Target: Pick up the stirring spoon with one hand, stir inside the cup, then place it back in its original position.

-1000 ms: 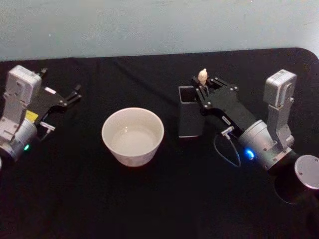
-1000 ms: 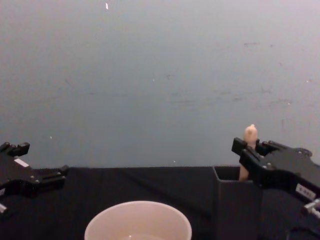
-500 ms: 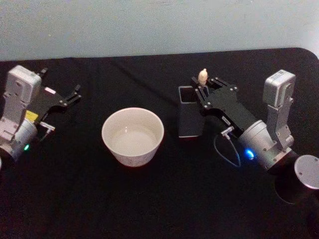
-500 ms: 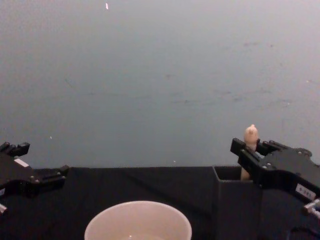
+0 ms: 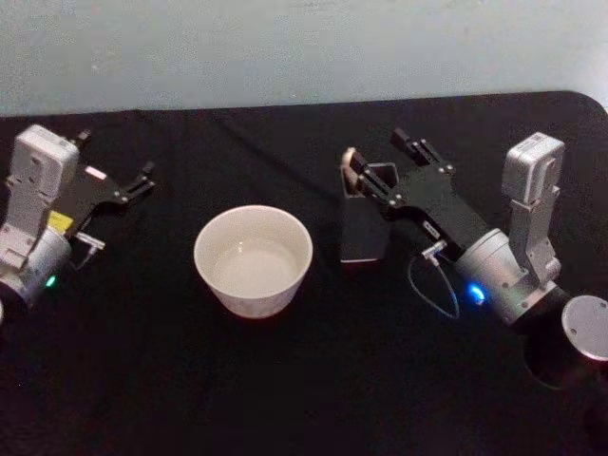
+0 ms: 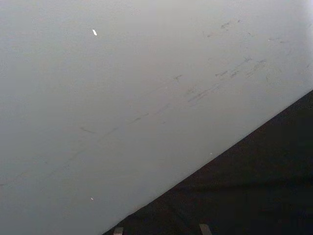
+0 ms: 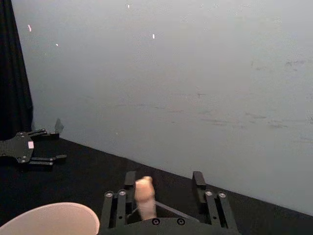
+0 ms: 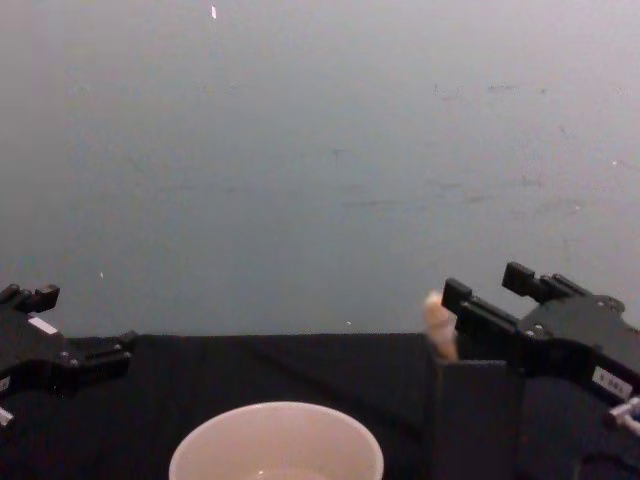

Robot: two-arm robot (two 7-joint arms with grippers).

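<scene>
The stirring spoon's beige knobbed handle (image 5: 350, 160) sticks out of the dark grey square holder (image 5: 362, 228) and leans toward the holder's left rim, its metal part hidden inside. My right gripper (image 5: 385, 163) is open over the holder's top. The spoon handle (image 7: 143, 192) rests close to one finger, with a wide gap to the other. From the chest, the knob (image 8: 436, 320) shows just left of the right gripper (image 8: 490, 287). The off-white cup (image 5: 253, 258) stands left of the holder with pale liquid inside. My left gripper (image 5: 114, 157) is parked open at the far left.
A black cloth (image 5: 285, 380) covers the table, and a pale blue-grey wall (image 8: 320, 150) rises behind its far edge. A thin cable (image 5: 427, 290) loops beside the right wrist. A round silver cap (image 5: 584, 328) shows at the right edge.
My right gripper has opened and its fingers have spread. The spoon handle, upright between them before, has tipped left against the holder's rim. The left arm has not moved.
</scene>
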